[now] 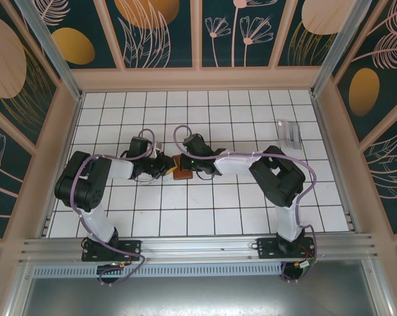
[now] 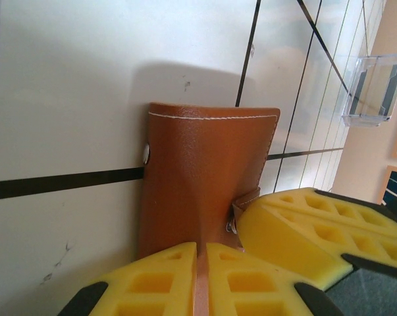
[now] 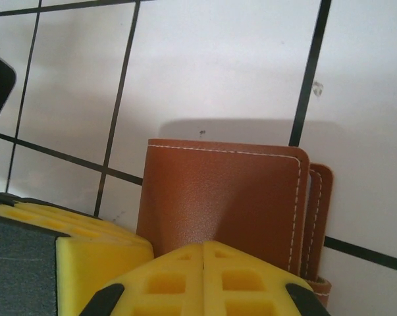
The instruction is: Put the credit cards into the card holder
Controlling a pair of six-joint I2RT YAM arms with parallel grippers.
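- The card holder (image 1: 183,171) lies on the tiled counter (image 1: 251,204), near its middle, between the two arms.
- The left claw (image 2: 201,253) is clamped on the near edge of the card holder; a thin strip of brown leather shows between its yellow fingers (image 2: 152,283).
- The right claw (image 3: 203,253) has its fingers pressed together at the card holder's edge, just beside the small tab (image 2: 245,201). Whether it pinches any leather, I cannot tell.
- The cards (image 1: 290,133) stand in a clear stand (image 2: 366,118) at the far right of the counter, well apart from both claws.
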